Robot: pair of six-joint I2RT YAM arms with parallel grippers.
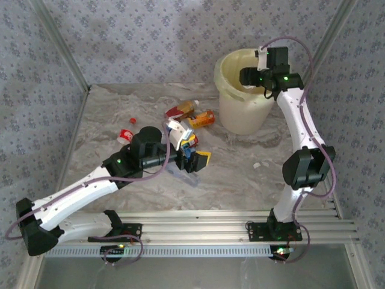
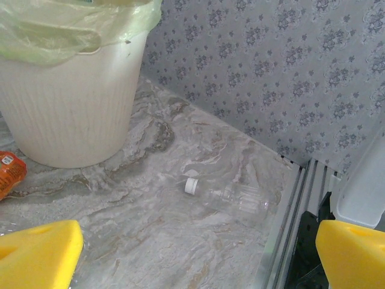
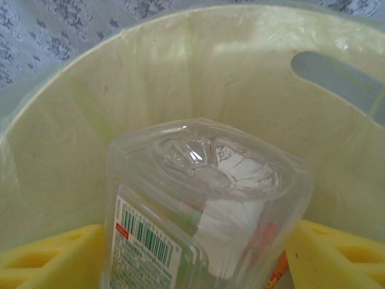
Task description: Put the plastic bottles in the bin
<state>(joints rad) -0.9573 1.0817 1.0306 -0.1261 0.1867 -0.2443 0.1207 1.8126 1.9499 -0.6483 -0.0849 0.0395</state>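
The table (grey, marbled) is carrying the bin, which is standing upright, with a thin liner folding over its rim. The right arm is rising beside the bin's right flank and bending over its rim. The left arm is stretching high above the table from far left of the bin.

The right hand is hanging in the bin's mouth and pinching a labelled bottle. The yellow pads are lying against both sides of the bottle, as far as the wrist view is showing. The bottle's moulded base and barcode are facing the camera, with the bin's inner wall and a handle slot behind it.

The left hand is hovering left of the bin and nearer the arm bases. Its pads are standing spread wide apart over the table.

Beyond that hand a clear bottle is lying on its side on the table, apart from the bin on its near side, its white cap pointing towards the bin.

An orange bottle is lying just left of the bin's base. A red-and-yellow bottle is lying beside it, farther from the bin. A red-labelled bottle is lying well to the bin's left.
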